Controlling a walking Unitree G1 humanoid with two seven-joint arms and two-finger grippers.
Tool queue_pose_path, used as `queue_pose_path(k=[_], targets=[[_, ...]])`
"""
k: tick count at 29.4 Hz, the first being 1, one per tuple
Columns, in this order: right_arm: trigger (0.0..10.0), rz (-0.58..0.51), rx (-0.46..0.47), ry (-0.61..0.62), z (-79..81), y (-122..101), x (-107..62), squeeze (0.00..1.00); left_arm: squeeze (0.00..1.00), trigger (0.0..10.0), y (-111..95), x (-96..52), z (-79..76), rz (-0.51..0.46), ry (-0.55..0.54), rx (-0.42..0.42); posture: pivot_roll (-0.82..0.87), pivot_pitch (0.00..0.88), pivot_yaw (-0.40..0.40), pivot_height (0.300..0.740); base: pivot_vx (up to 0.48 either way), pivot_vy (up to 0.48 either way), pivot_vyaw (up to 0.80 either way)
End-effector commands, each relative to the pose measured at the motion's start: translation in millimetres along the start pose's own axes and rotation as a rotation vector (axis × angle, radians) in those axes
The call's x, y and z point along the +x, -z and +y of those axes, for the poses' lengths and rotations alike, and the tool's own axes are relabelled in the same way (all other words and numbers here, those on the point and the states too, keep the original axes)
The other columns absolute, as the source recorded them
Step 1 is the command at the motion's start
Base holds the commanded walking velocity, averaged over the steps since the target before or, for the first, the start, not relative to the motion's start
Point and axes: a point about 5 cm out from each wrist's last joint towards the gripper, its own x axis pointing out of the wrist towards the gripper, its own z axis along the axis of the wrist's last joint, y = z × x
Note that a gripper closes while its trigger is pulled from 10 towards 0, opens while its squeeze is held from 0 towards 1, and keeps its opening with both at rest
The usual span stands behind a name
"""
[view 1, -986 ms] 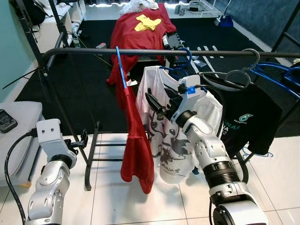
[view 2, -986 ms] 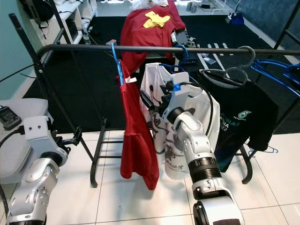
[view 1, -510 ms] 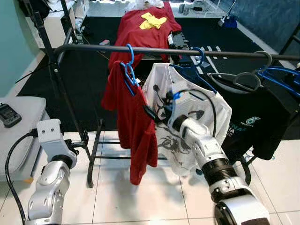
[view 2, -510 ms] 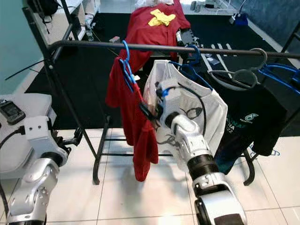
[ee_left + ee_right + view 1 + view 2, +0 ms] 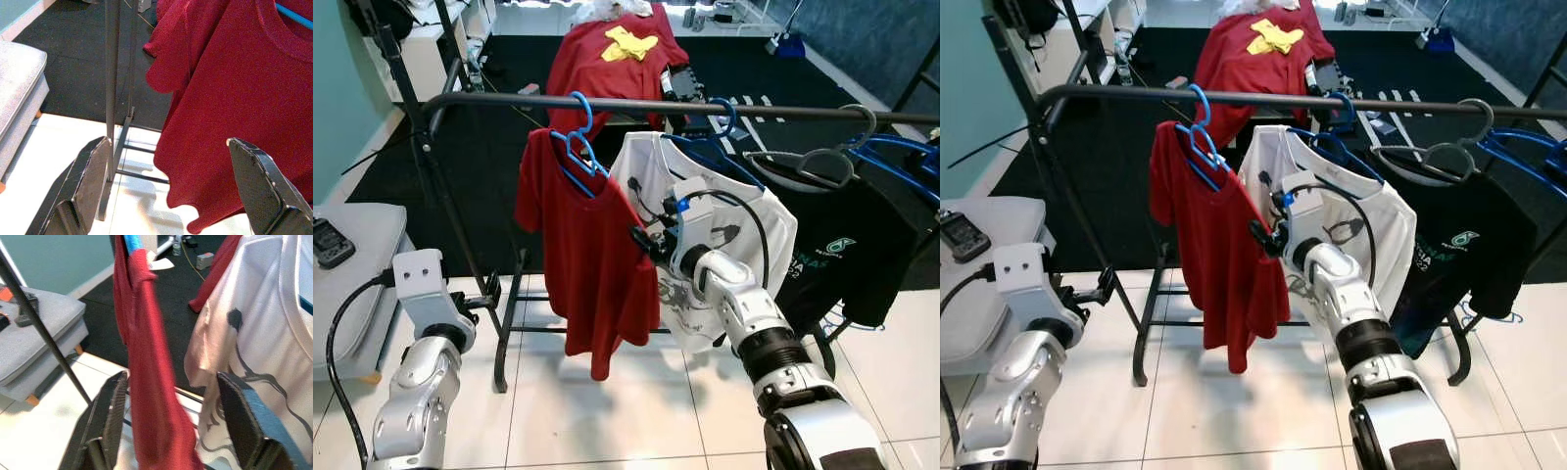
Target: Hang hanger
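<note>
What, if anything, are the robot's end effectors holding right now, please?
Nothing. The right end effector is open beside the red cotton T-shirt, which hangs on its blue plastic hanger; the left end effector is open too.

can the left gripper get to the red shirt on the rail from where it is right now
Probably yes. The left gripper faces the red shirt, fingers open, nothing between them. The rack's upright post stands just beside that path.

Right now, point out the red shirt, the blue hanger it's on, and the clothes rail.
red shirt [image 5: 578,245], left eye view, middle of its front.
blue hanger [image 5: 579,110], left eye view, its hook at the rail.
clothes rail [image 5: 499,100], left eye view, bare stretch of the bar.
</note>
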Motion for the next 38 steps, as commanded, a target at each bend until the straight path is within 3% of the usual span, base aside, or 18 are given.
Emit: queue_pose_path(k=[1,9,22,24,25,26,27,38], targets=[[9.8,0.005,0.020,-0.029,1.8,3.1,1.0,0.00,0.00,10.0,6.1,-3.5,2.3,0.030,-0.007,0.007,-0.03,0.134,-0.016,0.740,0.000,0.000,0.00],[10.0,0.024,-0.009,-0.033,2.4,5.6,5.1,0.00,0.00,10.0,5.1,-6.3,5.1,0.029,-0.012,0.011,-0.01,0.139,-0.013,0.740,0.000,0.000,0.00],[10.0,-0.087,0.075,-0.049,2.5,-3.3,9.1,0.00,0.00,10.0,5.0,-12.4,10.4,0.038,-0.011,0.039,0.05,0.144,-0.002,0.740,0.000,0.000,0.00],[2.6,-0.085,0.081,-0.055,5.2,-1.6,10.2,0.00,0.00,10.0,6.1,-14.4,11.6,0.045,-0.012,0.047,0.06,0.144,0.002,0.740,0.000,0.000,0.00],[2.6,-0.085,0.081,-0.055,5.2,-1.6,10.2,0.00,0.00,10.0,6.1,-14.4,11.6,0.045,-0.012,0.047,0.06,0.144,0.002,0.740,0.000,0.000,0.00],[0.6,-0.083,0.081,-0.056,6.2,-0.6,10.7,0.00,0.00,10.0,6.5,-15.3,12.3,0.046,-0.014,0.049,0.07,0.145,0.004,0.740,0.000,0.000,0.00],[0.0,-0.082,0.083,-0.055,6.7,-0.3,11.2,0.00,0.00,10.0,6.8,-16.0,13.2,0.049,-0.016,0.051,0.08,0.145,0.006,0.740,0.000,0.000,0.00],[0.0,-0.092,0.083,-0.050,4.8,0.5,11.9,0.00,0.00,10.0,9.0,-13.8,17.9,0.073,-0.012,0.041,0.08,0.132,0.015,0.740,0.000,0.000,0.00]])
